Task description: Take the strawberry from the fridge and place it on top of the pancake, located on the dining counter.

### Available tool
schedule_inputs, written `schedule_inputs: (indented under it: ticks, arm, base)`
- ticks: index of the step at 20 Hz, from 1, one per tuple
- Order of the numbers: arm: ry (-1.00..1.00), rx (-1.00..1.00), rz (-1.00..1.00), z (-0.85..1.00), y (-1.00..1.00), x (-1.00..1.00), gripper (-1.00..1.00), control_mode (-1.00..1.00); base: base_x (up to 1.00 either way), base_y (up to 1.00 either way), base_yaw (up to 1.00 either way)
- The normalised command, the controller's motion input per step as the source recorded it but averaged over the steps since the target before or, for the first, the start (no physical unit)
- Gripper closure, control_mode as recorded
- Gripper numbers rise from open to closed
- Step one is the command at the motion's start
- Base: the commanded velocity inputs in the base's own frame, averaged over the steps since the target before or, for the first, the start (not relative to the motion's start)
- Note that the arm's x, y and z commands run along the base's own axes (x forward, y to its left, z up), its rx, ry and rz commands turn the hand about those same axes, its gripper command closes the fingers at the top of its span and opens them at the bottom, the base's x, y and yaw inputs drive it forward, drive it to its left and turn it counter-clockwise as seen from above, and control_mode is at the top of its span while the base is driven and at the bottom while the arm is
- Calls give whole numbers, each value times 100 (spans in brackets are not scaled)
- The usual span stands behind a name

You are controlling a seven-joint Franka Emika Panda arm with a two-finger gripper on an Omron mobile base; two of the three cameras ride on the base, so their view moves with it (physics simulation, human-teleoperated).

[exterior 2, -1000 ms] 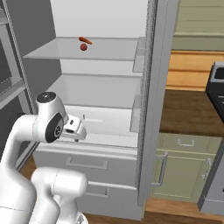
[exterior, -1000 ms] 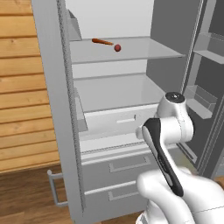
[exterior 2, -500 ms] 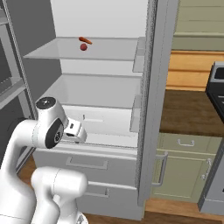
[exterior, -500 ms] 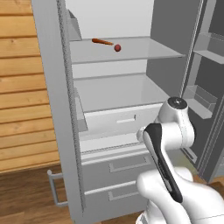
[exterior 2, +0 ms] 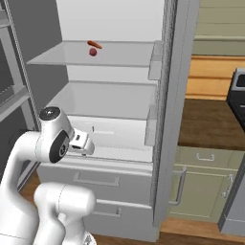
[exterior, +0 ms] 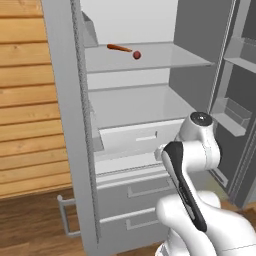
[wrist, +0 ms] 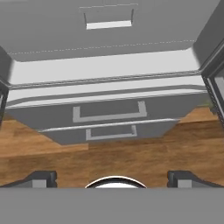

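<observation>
While the end effector (wrist: 112, 178) hangs wide open and empty, the open fridge (exterior: 145, 107) holds one strawberry (exterior: 136, 55) beside one orange-red stick (exterior: 119, 48) on its upper shelf (exterior: 165, 57).

Wood-plank wall (exterior: 25, 100), wooden floor (wrist: 131, 162), pale cabinets (exterior 2: 201, 191)

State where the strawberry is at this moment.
The strawberry sits on the fridge's upper shelf, just in front of a long thin orange-red item, well above the arm; the right base view shows it left of centre on that shelf.
</observation>
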Motion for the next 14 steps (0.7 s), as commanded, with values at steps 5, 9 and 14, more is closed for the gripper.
schedule_inputs:
  ticks: [5, 9, 14]
  arm:
    - [0, 0, 0, 0, 0, 0, -100, 100]
    - [0, 0, 0, 0, 0, 0, -100, 100]
    - [0, 0, 0, 0, 0, 0, -100, 100]
  base:
    - [70, 58, 0]
    - [88, 4, 2]
    - [36, -62, 0]
